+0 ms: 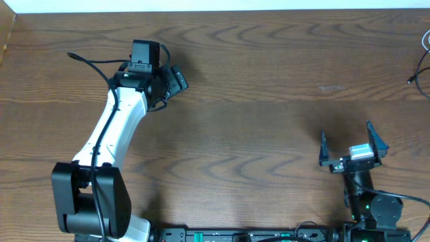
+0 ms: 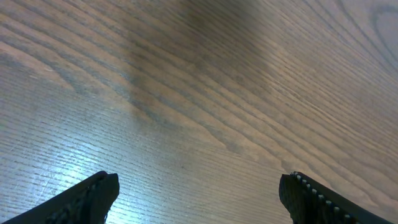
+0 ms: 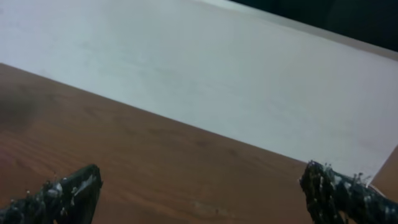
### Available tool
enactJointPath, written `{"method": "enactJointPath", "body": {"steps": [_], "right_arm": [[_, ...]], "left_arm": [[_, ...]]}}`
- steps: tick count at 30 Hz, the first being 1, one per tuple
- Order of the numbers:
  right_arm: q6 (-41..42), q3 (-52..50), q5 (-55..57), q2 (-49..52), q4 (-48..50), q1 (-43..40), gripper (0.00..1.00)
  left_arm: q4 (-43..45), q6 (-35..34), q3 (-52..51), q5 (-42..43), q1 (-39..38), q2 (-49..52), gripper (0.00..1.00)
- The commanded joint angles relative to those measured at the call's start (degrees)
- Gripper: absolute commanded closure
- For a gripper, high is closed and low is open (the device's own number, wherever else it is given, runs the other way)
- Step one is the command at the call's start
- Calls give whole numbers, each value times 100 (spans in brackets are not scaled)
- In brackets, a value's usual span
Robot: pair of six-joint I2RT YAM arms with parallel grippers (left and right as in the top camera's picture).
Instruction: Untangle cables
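Only a small part of the cables [image 1: 421, 69] shows in the overhead view: thin dark loops at the far right table edge, mostly cut off by the frame. My left gripper [image 1: 177, 78] is at the back left of the table, far from them. In the left wrist view it [image 2: 199, 186] is open and empty over bare wood. My right gripper [image 1: 353, 142] is near the front right, open and empty, well short of the cables. In the right wrist view it [image 3: 200, 183] is open, with no cable between its fingers.
The brown wooden table [image 1: 269, 134] fills the overhead view. A white strip [image 1: 222, 5] runs along its far edge and also shows in the right wrist view [image 3: 186, 68]. The left arm's own black cable [image 1: 87, 60] loops out at the back left.
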Motion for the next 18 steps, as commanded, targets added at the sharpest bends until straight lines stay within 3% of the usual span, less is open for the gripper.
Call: {"method": "enactJointPath", "body": {"steps": [1,8,18], "right_arm": [[7,-103,24,-299,-280,46,1],[48,-103,68,-319,-1145,46,1],[142,-103,103,-310,-1126,39,1]], "left_arm": [[-17,96,37,-35,13,22,12],[-17,96,37,-35,13,22,12],[-17,96,37,-35,13,22,12]]}}
